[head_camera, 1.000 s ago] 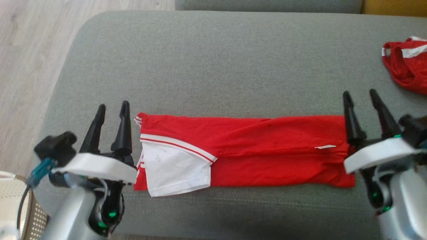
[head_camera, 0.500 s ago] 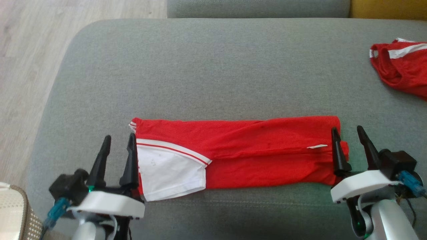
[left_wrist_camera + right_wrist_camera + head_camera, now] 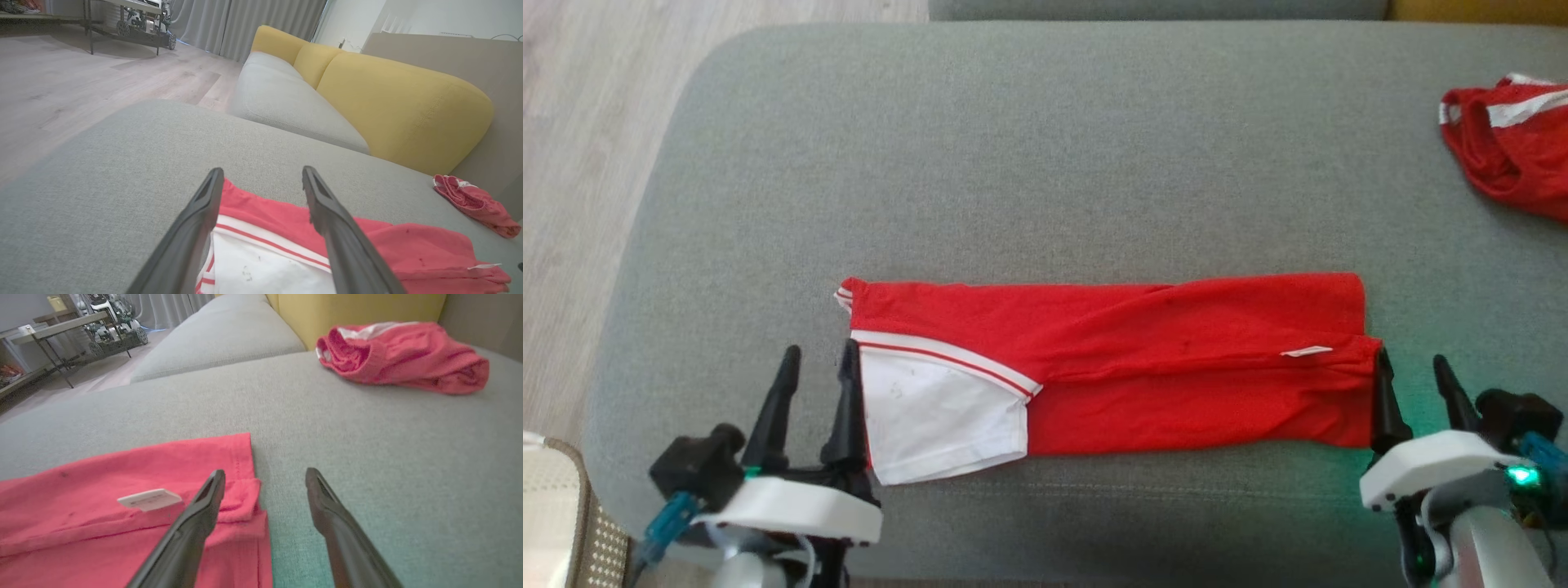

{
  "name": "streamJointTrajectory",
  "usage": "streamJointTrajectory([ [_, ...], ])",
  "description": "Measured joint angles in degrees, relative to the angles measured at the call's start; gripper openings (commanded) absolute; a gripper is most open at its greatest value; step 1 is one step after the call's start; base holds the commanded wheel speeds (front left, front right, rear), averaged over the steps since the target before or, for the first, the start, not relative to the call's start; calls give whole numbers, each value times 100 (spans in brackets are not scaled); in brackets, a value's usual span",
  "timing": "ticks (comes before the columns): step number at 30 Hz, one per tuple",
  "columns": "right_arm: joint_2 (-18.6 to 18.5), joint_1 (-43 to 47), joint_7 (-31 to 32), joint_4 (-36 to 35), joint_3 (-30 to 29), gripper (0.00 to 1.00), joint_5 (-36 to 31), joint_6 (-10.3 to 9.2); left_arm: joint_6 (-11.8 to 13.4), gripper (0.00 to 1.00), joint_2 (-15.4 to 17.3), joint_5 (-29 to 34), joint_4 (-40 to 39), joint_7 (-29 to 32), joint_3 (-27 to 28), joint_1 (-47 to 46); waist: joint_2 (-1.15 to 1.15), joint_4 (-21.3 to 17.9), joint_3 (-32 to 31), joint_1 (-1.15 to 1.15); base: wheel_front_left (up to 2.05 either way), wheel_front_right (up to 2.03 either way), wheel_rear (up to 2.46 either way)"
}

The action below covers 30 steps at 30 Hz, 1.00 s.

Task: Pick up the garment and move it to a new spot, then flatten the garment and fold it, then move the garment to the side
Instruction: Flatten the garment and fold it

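As you look down from the head camera, your stock reads as follows.

Item one: garment [image 3: 1111, 367], red, folded into a long flat strip, lying crosswise on the near half of the grey cushion [image 3: 1045, 163]. A white panel [image 3: 939, 416] with red-and-white trim sits at its left end and a small white label [image 3: 1305, 352] near its right end.

Item two: left gripper [image 3: 818, 351], low at the strip's left end. Its jaws stand apart and hold nothing, and the inner finger is right against the edge of the white panel. In the left wrist view, you see the white panel and its trim between the two fingers.

Item three: right gripper [image 3: 1409, 358], low at the strip's right end. Its jaws are likewise parted and empty. Your right wrist view puts one finger over the folded hem and the other over bare cushion.

Item four: second red garment [image 3: 1515, 139], crumpled, with white trim, at the cushion's far right, well apart from the strip.

Item five: pale wood floor [image 3: 580, 122], beyond the cushion's left side.
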Motion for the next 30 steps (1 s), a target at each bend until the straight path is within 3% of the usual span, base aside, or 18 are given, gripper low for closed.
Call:
streamJointTrajectory([
  [12, 2, -992, 80, 1848, 38, 100, 556, 0, -2, 100, -2, 52, 87, 0, -147, -190, 0, 168, 215, 0, 0, 0, 0],
  [23, -56, -1478, 51, 2671, 244, 99, 634, 0, -38, 100, -2, 129, 91, 0, -62, -219, 0, 164, 259, 0, 0, 0, 0],
  [24, -79, -1513, 52, 2715, 312, 42, 687, 0, -40, 100, -2, 152, 91, 0, -56, -219, 0, 161, 261, 0, 0, 0, 0],
  [25, -100, -1550, 53, 2757, 387, 0, 737, 0, -43, 100, -2, 154, 91, 0, -47, -220, 0, 156, 263, 0, 0, 0, 0],
  [30, -103, -1667, 76, 2891, 583, 0, 834, 0, -90, 100, -2, 300, 114, 0, -24, -254, 0, 126, 255, 0, 0, 0, 0],
])
